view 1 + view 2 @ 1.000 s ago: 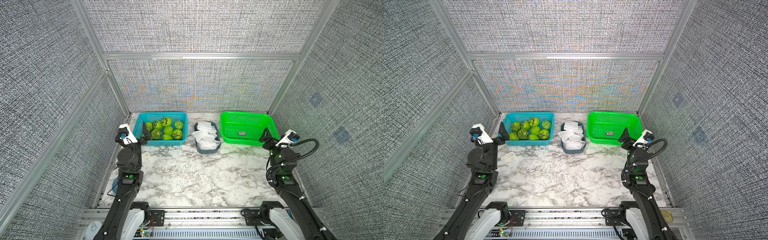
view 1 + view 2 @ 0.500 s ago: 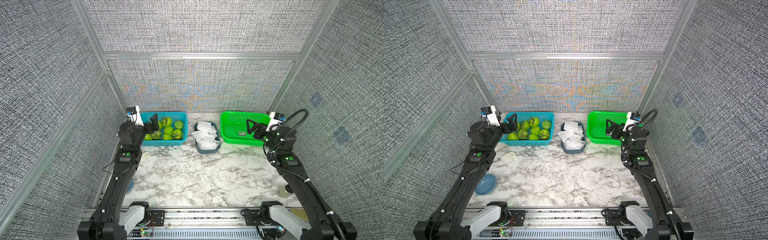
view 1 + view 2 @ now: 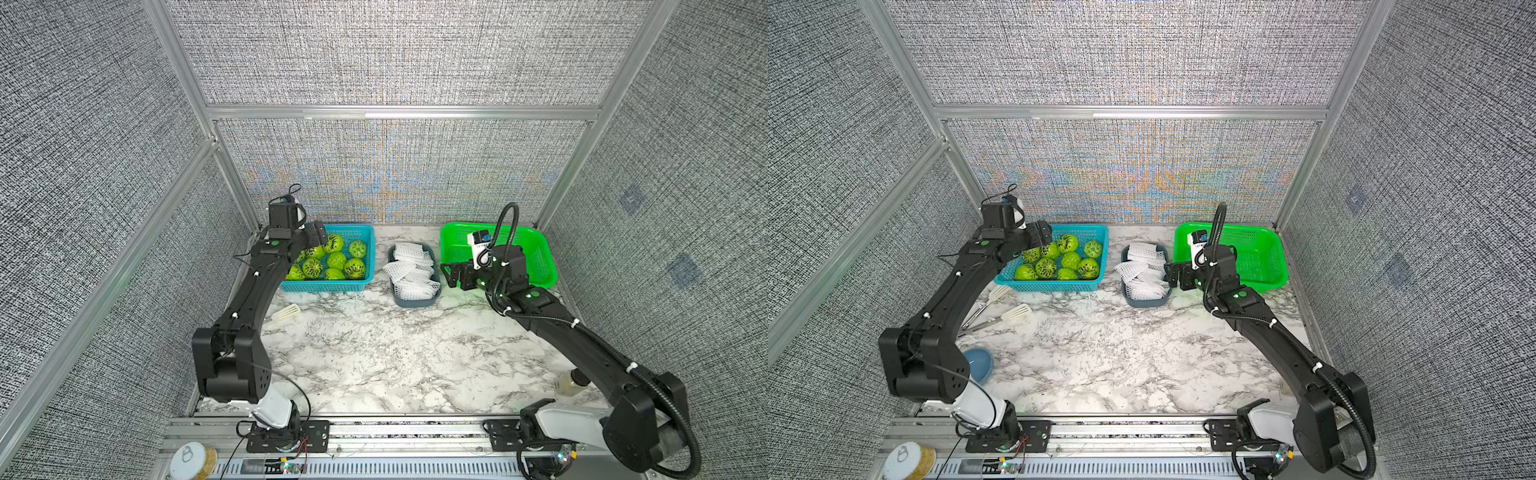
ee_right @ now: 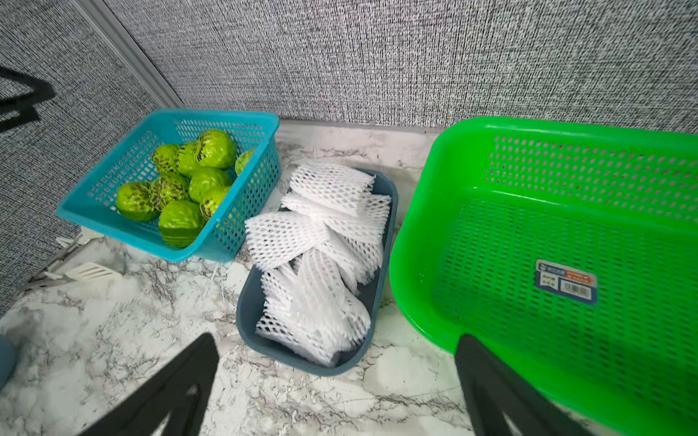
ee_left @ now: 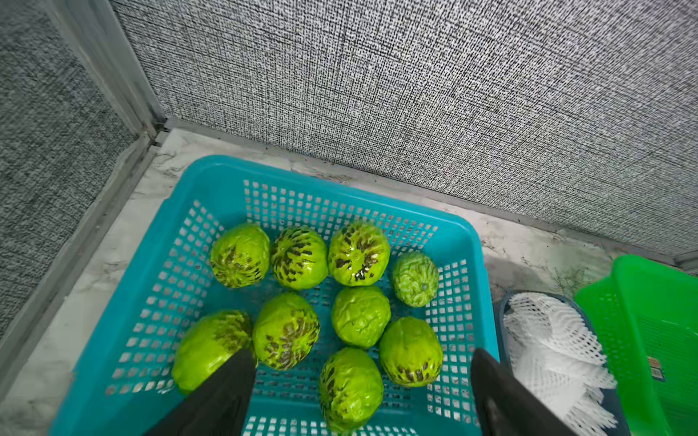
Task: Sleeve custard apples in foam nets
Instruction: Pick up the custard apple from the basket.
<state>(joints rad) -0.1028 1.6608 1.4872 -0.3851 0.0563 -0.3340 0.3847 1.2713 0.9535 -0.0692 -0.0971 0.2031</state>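
- The left pincer (image 5: 360, 356), jaws spread and empty, hovers over the blue basket (image 5: 321, 188), where all the custard apples (image 5: 359, 253) lie.
- The right pincer (image 4: 337, 339), likewise released, hangs near the grey tray (image 4: 389, 211) of foam nets (image 4: 321, 234), beside the green basket (image 4: 566, 128).
- Step in hand: approach; no fruit sleeved yet.
- Next move, judged: lower each pincer squarely onto one fruit and onto the topmost net, clear of neighbours.
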